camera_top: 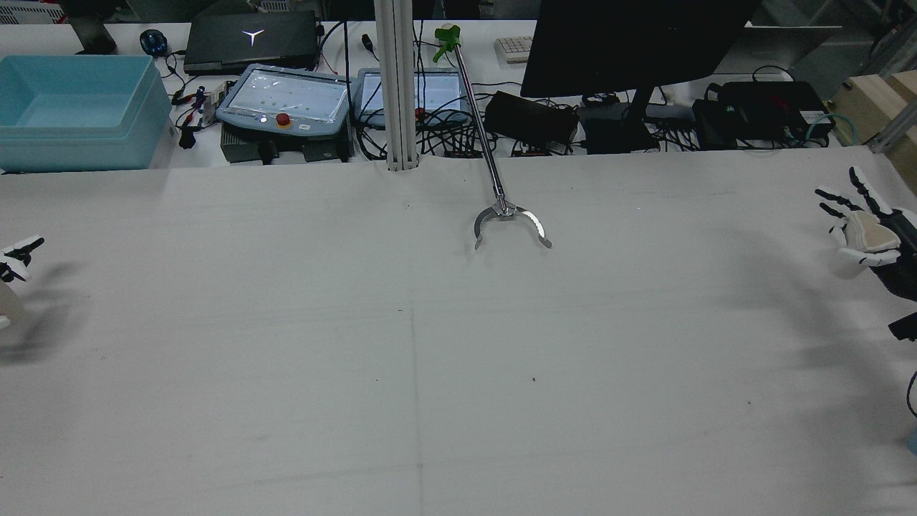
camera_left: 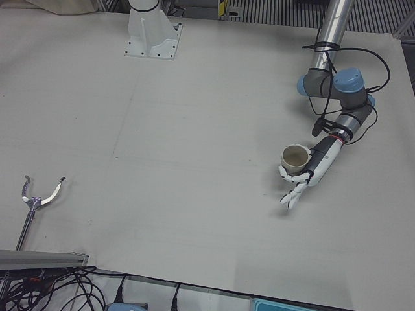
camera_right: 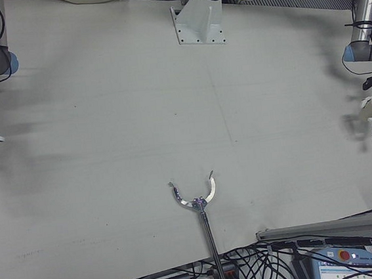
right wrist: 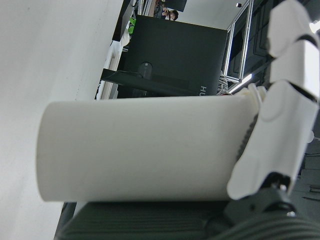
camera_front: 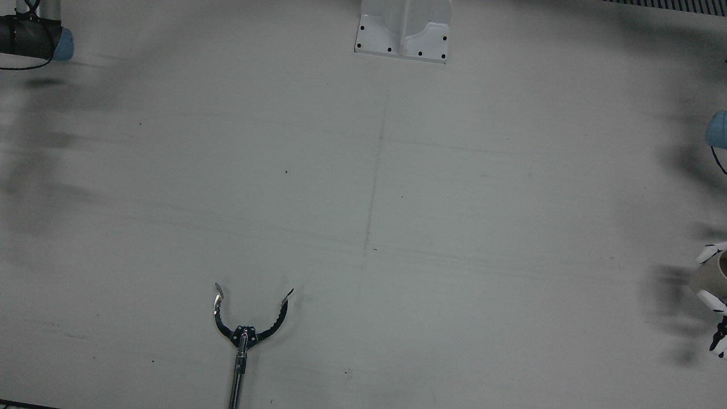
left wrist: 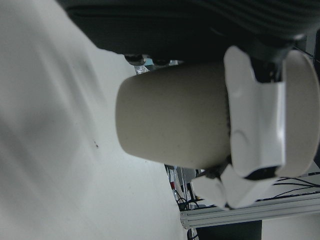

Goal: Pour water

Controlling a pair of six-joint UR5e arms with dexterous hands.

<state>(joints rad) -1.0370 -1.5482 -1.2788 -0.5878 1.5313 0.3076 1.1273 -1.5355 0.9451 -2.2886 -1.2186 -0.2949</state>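
My left hand [camera_left: 305,173] is shut on a beige cup [camera_left: 295,157] and holds it upright a little above the table, at the far side of its half. The same hand shows at the front view's right edge [camera_front: 714,301] and the rear view's left edge [camera_top: 13,259]. In the left hand view the beige cup [left wrist: 175,120] fills the frame with fingers [left wrist: 257,130] across its rim end. My right hand [camera_top: 868,233] is shut on a white cup [right wrist: 140,150] at the opposite side of the table, fingers [right wrist: 280,115] wrapped near its top.
A long reach-grabber tool [camera_front: 250,324] lies on the table at the operators' edge, claws open toward the middle; it also shows in the rear view [camera_top: 505,215]. A white pedestal base [camera_front: 404,31] is bolted at the robot's side. Monitors, pendants and cables lie beyond the table.
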